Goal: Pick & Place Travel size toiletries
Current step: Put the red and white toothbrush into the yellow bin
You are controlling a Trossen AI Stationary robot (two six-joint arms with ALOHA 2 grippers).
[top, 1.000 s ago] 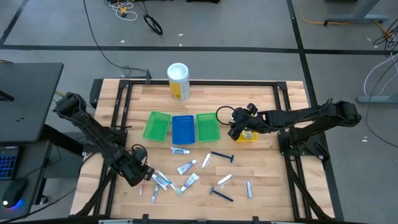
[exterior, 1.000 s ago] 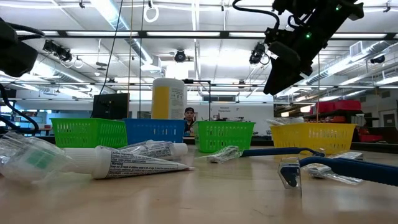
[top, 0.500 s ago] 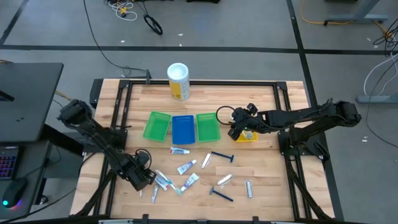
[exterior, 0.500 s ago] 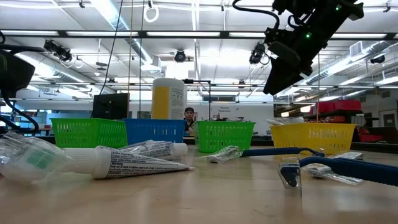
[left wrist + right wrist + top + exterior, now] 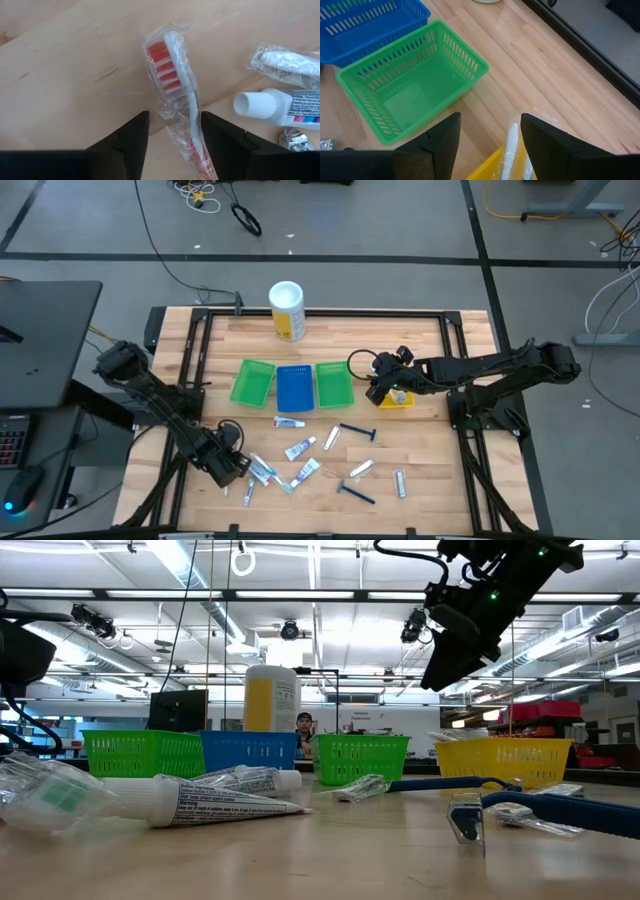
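Note:
Small tubes [image 5: 300,448], dark blue razors [image 5: 357,431] and wrapped toothbrushes lie loose on the near half of the wooden table. At the near left my left gripper [image 5: 232,468] points down and stands open astride a toothbrush [image 5: 172,85] in a clear wrapper, which lies flat on the wood with its orange-and-white bristle end beyond the fingers. A white-capped tube [image 5: 280,105] lies beside it. My right gripper [image 5: 378,388] hangs open above the yellow tray [image 5: 397,398], where a wrapped toothbrush [image 5: 512,145] lies. My left gripper has one finger on each side of the toothbrush's handle [image 5: 187,125], coming from above and lying across it. One fingertip [image 5: 215,135] stands at the wrapper's edge; I cannot tell whether it touches. The toothbrush lies flat on the table.
Two green trays [image 5: 252,382] [image 5: 334,385] flank a blue tray [image 5: 294,388] in a row mid-table. A tall white-and-yellow canister [image 5: 287,310] stands at the far edge. Bare wood lies left of the toothbrush. A person shows far behind the table in the low view.
My left gripper has sunk a little toward the table and shifted slightly toward the loose toiletries at the near left.

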